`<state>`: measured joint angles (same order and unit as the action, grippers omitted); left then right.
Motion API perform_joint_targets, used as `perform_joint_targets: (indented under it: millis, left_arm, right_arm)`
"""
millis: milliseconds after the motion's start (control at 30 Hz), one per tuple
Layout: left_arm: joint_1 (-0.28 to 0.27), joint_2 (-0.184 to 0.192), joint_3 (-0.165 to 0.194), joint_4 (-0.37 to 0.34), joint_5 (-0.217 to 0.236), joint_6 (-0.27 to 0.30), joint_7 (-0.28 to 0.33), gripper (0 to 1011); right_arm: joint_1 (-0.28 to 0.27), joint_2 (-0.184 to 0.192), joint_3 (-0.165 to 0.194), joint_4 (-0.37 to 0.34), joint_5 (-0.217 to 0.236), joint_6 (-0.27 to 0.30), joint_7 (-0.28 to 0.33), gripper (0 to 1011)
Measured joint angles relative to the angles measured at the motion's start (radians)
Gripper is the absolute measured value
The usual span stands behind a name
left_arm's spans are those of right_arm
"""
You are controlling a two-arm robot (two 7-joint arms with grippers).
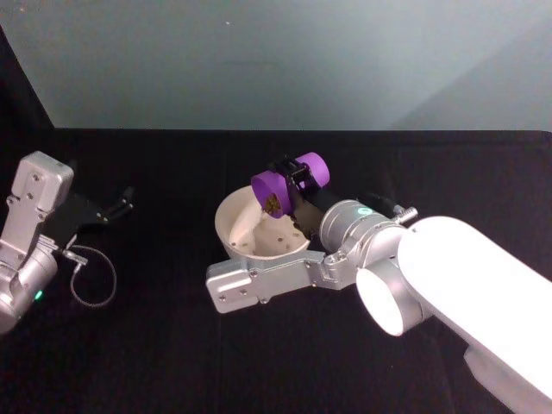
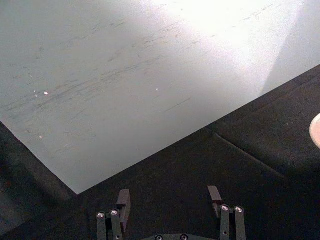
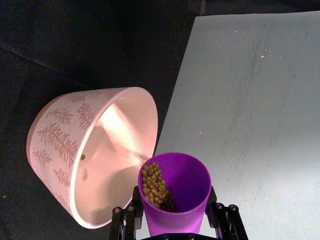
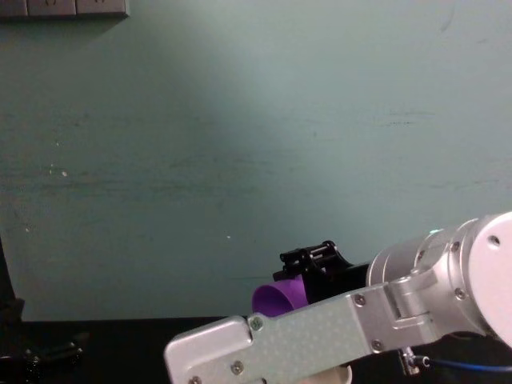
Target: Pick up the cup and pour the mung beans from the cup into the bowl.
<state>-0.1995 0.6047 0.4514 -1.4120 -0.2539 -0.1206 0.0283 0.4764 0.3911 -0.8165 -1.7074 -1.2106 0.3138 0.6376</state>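
The purple cup (image 1: 289,184) is tipped on its side over the whitish bowl (image 1: 226,217), its mouth facing down-left. My right gripper (image 1: 299,179) is shut on the cup. In the right wrist view the cup (image 3: 176,186) holds a pile of mung beans (image 3: 155,184) heaped at its lip, beside the fern-patterned bowl (image 3: 55,136). A few beans (image 1: 278,238) lie inside the bowl. From the chest view the cup (image 4: 279,298) peeks out behind my right arm. My left gripper (image 1: 116,207) rests open at the far left, its fingers (image 2: 123,200) spread over bare cloth.
Black cloth covers the table (image 1: 172,345), with a pale wall (image 1: 276,60) behind it. My right forearm (image 1: 276,280) lies across the front of the bowl. A thin cable loop (image 1: 93,280) hangs by the left arm.
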Motion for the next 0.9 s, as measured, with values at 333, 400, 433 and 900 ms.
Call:
perform_joint_targets:
  millis: [333, 400, 433, 900]
  left_arm:
    - [0.0, 0.0, 0.0, 0.0, 0.0, 0.0, 0.0, 1000]
    - [0.0, 0.0, 0.0, 0.0, 0.0, 0.0, 0.0, 1000]
    - [0.0, 0.0, 0.0, 0.0, 0.0, 0.0, 0.0, 1000]
    - [0.0, 0.0, 0.0, 0.0, 0.0, 0.0, 0.0, 1000]
  right_arm:
    - [-0.012, -0.003, 0.009, -0.006, -0.019, -0.005, 0.003, 726]
    - [-0.014, -0.003, 0.011, -0.007, -0.022, -0.006, 0.004, 726]
    - [-0.015, -0.003, 0.011, -0.007, -0.023, -0.006, 0.004, 726]
    - [-0.024, -0.006, 0.019, -0.009, -0.033, -0.011, 0.006, 726]
